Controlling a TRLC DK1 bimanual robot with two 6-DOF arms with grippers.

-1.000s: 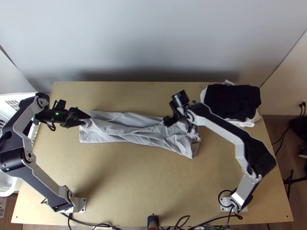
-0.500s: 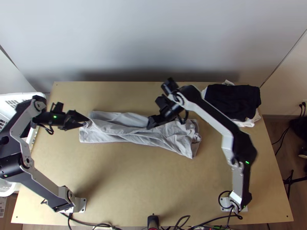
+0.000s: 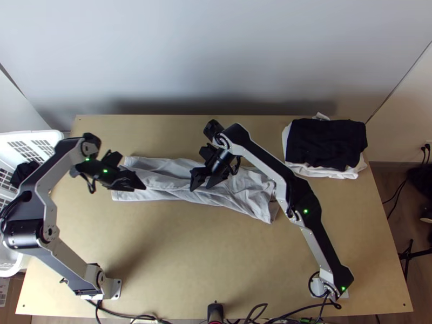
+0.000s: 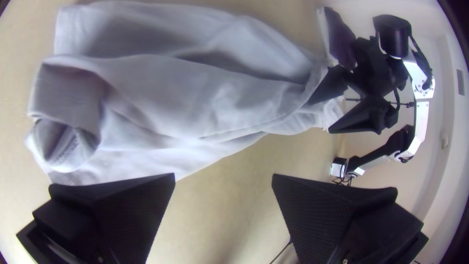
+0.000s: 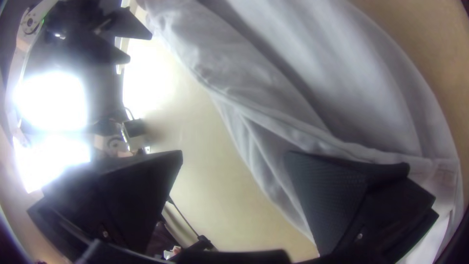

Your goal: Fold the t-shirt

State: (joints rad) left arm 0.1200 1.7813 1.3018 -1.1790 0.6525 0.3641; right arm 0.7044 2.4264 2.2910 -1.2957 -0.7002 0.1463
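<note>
Reference: folded cloth stack (image 3: 326, 143). The grey t-shirt (image 3: 248, 189) lies left of the stack and closer to the arm bases, as a creased, narrow band. Its long axis runs crosswise, the stack-side end angled toward the bases. The right gripper (image 3: 200, 188) is over mid-band, nearer the stack; the left gripper (image 4: 223, 176) is at the end farthest from it. Both pairs of fingers are spread wide, with nothing held. The right arm (image 3: 270, 167) extends diagonally leftward past the stack; the left arm (image 3: 47, 210) is bent, gripper directed stackward. Probable next requirement: align fingers across an edge before closing.
</note>
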